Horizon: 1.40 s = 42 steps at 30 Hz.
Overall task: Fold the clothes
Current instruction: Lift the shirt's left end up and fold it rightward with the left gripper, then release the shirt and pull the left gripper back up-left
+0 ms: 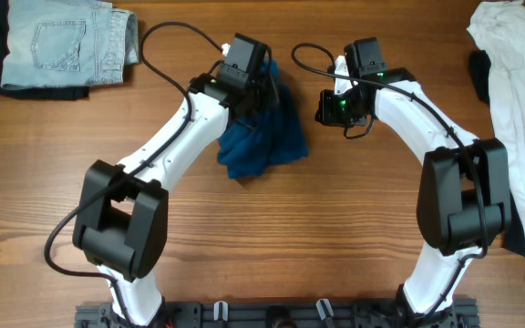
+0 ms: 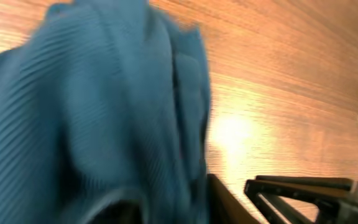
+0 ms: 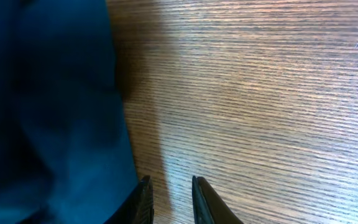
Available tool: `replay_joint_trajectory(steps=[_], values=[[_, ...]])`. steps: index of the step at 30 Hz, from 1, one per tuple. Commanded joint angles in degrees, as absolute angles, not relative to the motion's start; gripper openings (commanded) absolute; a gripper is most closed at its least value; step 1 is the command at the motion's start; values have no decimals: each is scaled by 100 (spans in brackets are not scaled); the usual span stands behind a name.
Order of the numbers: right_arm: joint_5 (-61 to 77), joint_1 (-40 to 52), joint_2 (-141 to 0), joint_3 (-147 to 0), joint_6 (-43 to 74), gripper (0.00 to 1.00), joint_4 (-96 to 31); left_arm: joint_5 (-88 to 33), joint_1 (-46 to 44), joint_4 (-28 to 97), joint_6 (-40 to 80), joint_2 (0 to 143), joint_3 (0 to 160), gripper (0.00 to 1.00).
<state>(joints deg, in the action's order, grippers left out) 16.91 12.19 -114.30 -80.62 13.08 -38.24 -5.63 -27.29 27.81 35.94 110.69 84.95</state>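
Observation:
One of the clothes [image 1: 264, 137] is a deep-blue top, bunched in a heap at the middle of the wooden table [image 1: 272, 246]. My left gripper [image 1: 252, 84] sits over the heap's far edge. In the left wrist view the ribbed blue cloth [image 2: 92, 112] drapes over the jaws, and only one dark finger [image 2: 227, 200] shows, so their state is hidden. My right gripper [image 1: 339, 106] is just right of the heap. In its wrist view the right gripper [image 3: 170, 182] stands open a little over bare wood, with the blue cloth [image 3: 48, 112] against its left finger.
A pale denim piece [image 1: 62, 41] lies on a dark garment at the back left. A white garment [image 1: 518, 118] runs down the right edge. A dark frame, probably part of the right arm [image 2: 303, 193], is close to my left gripper. A black rail [image 1: 272, 314] lines the front edge.

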Motion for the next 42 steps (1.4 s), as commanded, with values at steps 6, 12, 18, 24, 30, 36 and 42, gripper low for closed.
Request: replay_joint_trajectory(steps=[6,12,18,24,30,36,42], values=[[1638,884,-11334,-8090,1293,35,-4143,-917,-2832,2421,3605,11013,8595,97],[1815,416,-10698,-8187,1352,46,-4272,-939,-2786,2373,3256,10475,8595,98],[2453,244,-10066,-8187,1347,75,-4093,-543,-2434,2989,3041,9424,8595,86],[2449,270,-9990,-8187,1306,77,-4069,-735,-1479,4469,2862,9334,8593,84],[2451,270,-9990,-8187,1365,77,-4064,-1522,-1422,4628,2589,10328,8593,88],[2447,270,-9990,-8187,1212,78,-4209,-2980,-1441,4563,2220,11102,8593,85],[2449,270,-9990,-8187,1216,78,-4206,-3221,-1472,4499,1962,11155,8593,84]])
